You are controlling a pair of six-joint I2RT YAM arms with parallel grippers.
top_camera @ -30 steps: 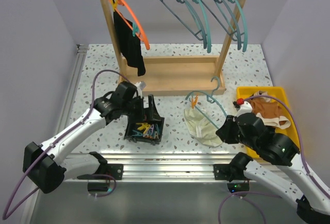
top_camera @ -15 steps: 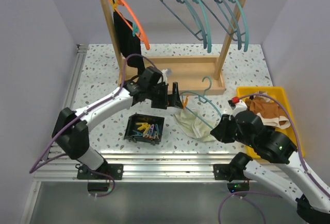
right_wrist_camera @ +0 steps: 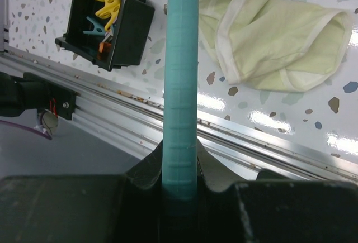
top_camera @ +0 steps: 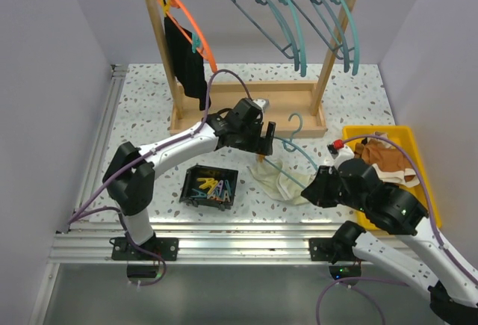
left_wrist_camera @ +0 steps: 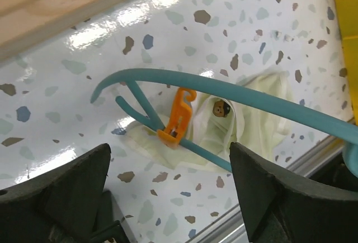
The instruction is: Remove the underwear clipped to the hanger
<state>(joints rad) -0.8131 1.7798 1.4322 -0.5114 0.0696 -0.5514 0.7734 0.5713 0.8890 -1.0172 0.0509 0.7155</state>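
Rails [top_camera: 224, 231] are running along the near edge of the speckled bench [top_camera: 142, 108]. Just beyond them, the right claw [right_wrist_camera: 180, 170] is pinching the teal hanger [right_wrist_camera: 180, 58], its fingers pressing the bar from both sides. The hanger is reaching away from the claw, with its hook toward the far side.

The cream-white brief [top_camera: 280, 184] is lying crumpled on the bench under the hanger. An orange peg [left_wrist_camera: 176, 124] is clamping one edge of it to the hanger's thin lower bar. To the left of the brief, a black box [top_camera: 210, 187] of coloured pegs is sitting on the bench. To the right, a yellow tray [top_camera: 396, 130] is holding brown clothes [top_camera: 385, 157].

The left claw [left_wrist_camera: 170, 198] is hovering above the orange peg, its fingers spread wide and touching nothing.

Farther back, a wooden rack [top_camera: 246, 108] is standing with more teal hangers [top_camera: 299, 19] hanging from its top rail. At its left end, an orange hanger [top_camera: 196, 30] is carrying the narrow black piece [top_camera: 187, 63]. This piece is hanging straight down, with a teal peg [top_camera: 196, 41] clipping it near the top.
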